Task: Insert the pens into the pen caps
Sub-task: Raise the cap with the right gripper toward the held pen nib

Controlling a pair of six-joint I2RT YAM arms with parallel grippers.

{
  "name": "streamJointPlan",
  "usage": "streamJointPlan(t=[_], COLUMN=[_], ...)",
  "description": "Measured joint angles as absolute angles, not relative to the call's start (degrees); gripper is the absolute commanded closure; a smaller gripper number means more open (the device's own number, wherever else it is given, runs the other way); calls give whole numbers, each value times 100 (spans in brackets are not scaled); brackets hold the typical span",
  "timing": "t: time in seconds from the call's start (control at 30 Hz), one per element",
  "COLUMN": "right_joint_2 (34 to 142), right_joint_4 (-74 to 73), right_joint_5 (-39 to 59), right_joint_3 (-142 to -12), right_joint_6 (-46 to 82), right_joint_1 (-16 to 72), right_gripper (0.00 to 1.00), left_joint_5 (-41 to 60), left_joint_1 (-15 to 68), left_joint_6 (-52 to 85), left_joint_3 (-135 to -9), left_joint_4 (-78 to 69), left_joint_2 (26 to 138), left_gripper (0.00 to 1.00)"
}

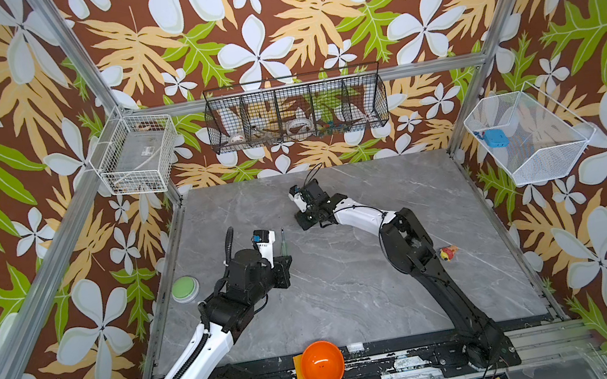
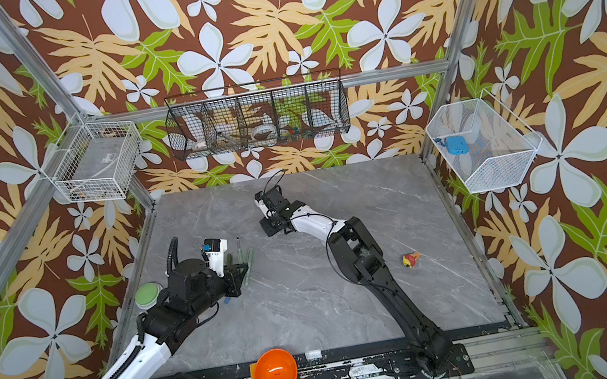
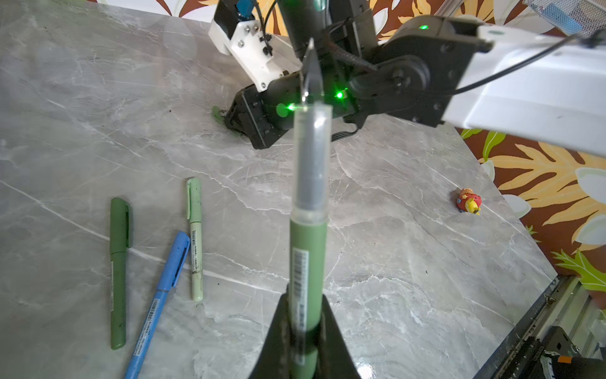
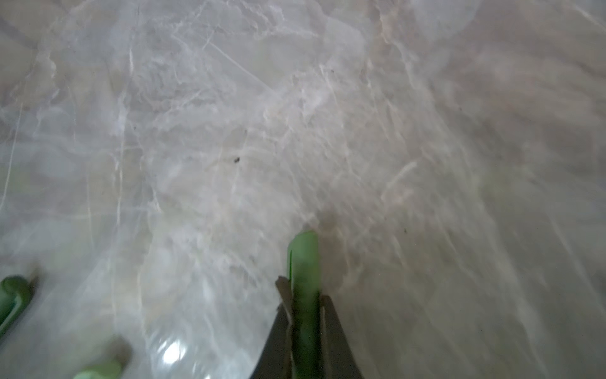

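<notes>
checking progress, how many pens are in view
4. A capped dark green pen, a blue pen and a pale green pen, capped too, lie near each other on the table; an uncapped dark green pen sits in the left claw.

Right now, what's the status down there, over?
Left tool shut on uncapped green pen. Right tool shut on green cap. Three capped pens aside, nothing between tools.

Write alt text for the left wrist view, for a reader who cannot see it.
The left gripper holds an uncapped dark green pen, tip pointing away. A capped green pen, blue pen and pale pen lie on the grey table.
</notes>
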State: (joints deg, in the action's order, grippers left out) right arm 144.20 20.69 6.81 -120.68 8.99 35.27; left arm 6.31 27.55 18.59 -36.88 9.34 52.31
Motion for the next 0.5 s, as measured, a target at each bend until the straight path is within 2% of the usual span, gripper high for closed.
streamJointPlan(t=[0.17, 0.3, 0.37, 0.5], right_joint_2=[13244, 12145, 11616, 10814], right_joint_4=[1938, 1767, 1769, 2016], right_joint_5=[596, 580, 554, 447], right_joint_3=[-10160, -8495, -7861, -7177], right_joint_6=[1120, 1448, 1542, 1640], right_joint_1=[3529, 3531, 3533, 3535], right_gripper=[87, 81, 75, 55], left_joint_5=[685, 827, 906, 996], left_joint_1=[2755, 2759, 2783, 2834], left_joint_6=[1940, 1957, 1959, 1959], left_joint_3=[-3568, -3511, -3472, -3454], left_joint_4=[794, 598, 513, 368], left_joint_2=[5295, 5441, 5524, 5730], left_gripper=[100, 100, 100, 100])
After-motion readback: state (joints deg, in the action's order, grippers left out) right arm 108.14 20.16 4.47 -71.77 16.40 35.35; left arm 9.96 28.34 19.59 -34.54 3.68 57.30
